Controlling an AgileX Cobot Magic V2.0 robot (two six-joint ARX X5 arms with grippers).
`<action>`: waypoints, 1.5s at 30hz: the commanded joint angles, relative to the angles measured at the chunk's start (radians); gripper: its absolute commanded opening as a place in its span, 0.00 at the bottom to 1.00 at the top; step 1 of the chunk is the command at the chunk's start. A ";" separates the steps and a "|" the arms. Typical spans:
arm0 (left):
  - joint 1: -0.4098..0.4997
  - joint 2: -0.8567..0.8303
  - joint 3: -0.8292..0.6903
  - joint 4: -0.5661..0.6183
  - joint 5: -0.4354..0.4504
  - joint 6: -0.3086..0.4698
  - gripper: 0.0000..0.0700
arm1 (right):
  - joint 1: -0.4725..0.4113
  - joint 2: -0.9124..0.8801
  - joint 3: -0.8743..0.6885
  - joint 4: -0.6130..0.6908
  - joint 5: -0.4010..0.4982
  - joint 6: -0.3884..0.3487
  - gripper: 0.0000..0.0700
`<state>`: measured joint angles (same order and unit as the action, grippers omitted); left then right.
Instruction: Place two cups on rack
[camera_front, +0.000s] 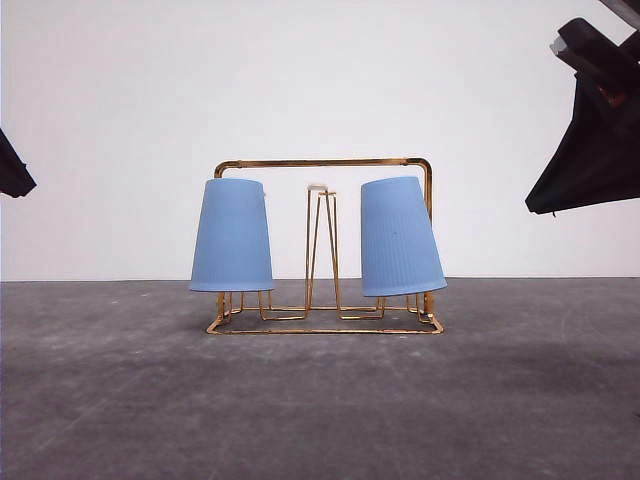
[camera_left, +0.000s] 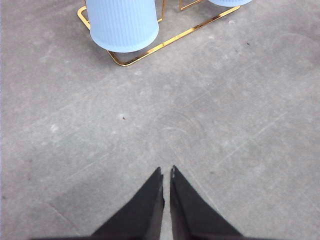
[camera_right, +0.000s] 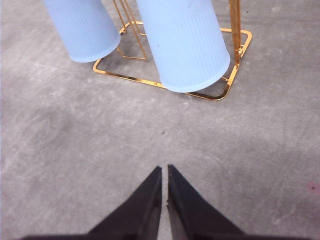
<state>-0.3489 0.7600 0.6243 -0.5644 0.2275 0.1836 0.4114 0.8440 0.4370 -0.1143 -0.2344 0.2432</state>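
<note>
A grey, mottled, lightly scuffed concrete-like table surface is seen filling the lower half of the front view, backed by a plain white wall. A gold thin-wire cup rack with a rectangular frame handle is stood near the middle of the surface. Two light-blue ribbed tapered plastic cups are seen hung upside down on its outer pegs: the left cup is held nearly upright, the right cup is tilted, its rim swung outward. The white-tipped centre pegs are left bare between them. The left gripper is seen closed, black fingertips nearly touching, nothing held, above bare surface, apart from the rack. The right gripper is likewise closed and empty, apart from the rack.
</note>
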 joint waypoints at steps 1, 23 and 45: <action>-0.001 -0.021 0.007 0.009 0.002 0.010 0.00 | 0.005 0.004 0.010 0.014 -0.001 0.000 0.02; 0.311 -0.750 -0.591 0.452 -0.080 -0.176 0.00 | 0.005 0.004 0.010 0.014 -0.001 0.000 0.02; 0.317 -0.757 -0.612 0.430 -0.153 -0.174 0.00 | 0.005 0.004 0.010 0.014 -0.001 0.000 0.02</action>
<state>-0.0330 0.0040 0.0265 -0.1455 0.0769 0.0108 0.4114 0.8440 0.4370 -0.1127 -0.2344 0.2432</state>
